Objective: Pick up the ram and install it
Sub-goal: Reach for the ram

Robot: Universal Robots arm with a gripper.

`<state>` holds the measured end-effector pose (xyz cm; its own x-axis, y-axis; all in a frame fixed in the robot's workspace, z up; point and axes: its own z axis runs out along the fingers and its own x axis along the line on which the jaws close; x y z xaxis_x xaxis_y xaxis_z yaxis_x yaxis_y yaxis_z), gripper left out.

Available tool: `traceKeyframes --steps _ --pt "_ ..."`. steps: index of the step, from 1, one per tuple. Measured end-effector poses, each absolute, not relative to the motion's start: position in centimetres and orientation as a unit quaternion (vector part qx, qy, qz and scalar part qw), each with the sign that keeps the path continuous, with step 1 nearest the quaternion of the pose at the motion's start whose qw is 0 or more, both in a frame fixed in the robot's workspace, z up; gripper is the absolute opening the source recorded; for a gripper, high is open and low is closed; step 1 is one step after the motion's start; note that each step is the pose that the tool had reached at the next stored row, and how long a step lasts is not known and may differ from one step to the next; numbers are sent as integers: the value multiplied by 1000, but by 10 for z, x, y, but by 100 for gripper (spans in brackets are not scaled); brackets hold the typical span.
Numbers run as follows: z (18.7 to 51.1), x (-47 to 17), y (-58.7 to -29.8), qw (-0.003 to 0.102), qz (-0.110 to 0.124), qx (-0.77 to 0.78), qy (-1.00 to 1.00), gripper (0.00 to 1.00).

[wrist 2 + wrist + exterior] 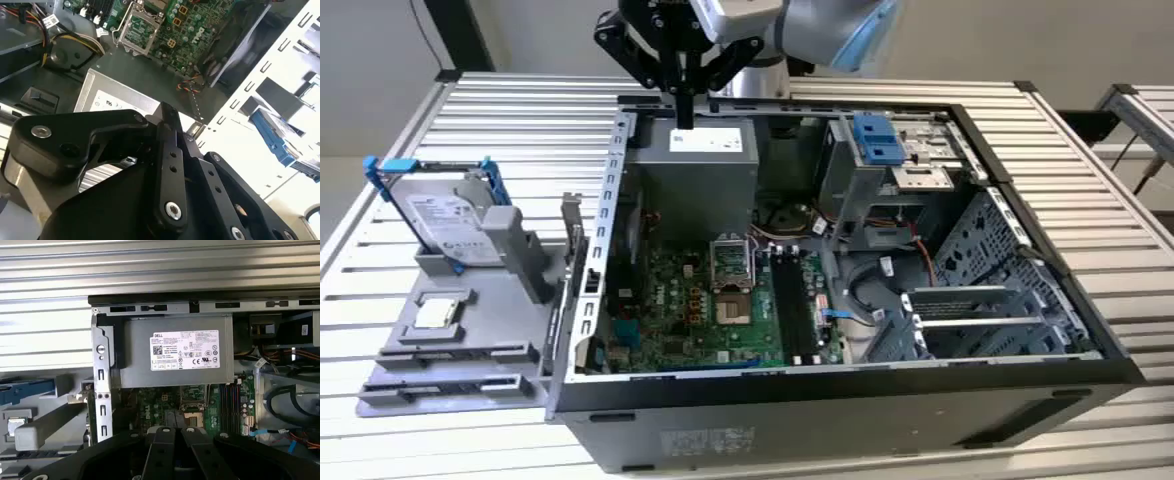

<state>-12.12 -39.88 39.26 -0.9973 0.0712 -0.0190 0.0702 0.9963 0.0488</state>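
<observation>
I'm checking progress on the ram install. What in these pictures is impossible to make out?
- Whether the gripper holds anything: it is too small in the exterior view, and its own black body blocks that in both wrist views.

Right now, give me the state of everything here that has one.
Gripper, jaws together, over the power supply
Computer case, open, side panel off
Hard drive, upright in the grey holder
Square chip, lying flat in the holder
Memory slots, look empty
</observation>
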Motion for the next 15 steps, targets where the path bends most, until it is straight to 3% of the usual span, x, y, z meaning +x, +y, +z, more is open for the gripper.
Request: traceKeyframes --steps 15 --pt "393 -124 -399 10 24 35 999 0"
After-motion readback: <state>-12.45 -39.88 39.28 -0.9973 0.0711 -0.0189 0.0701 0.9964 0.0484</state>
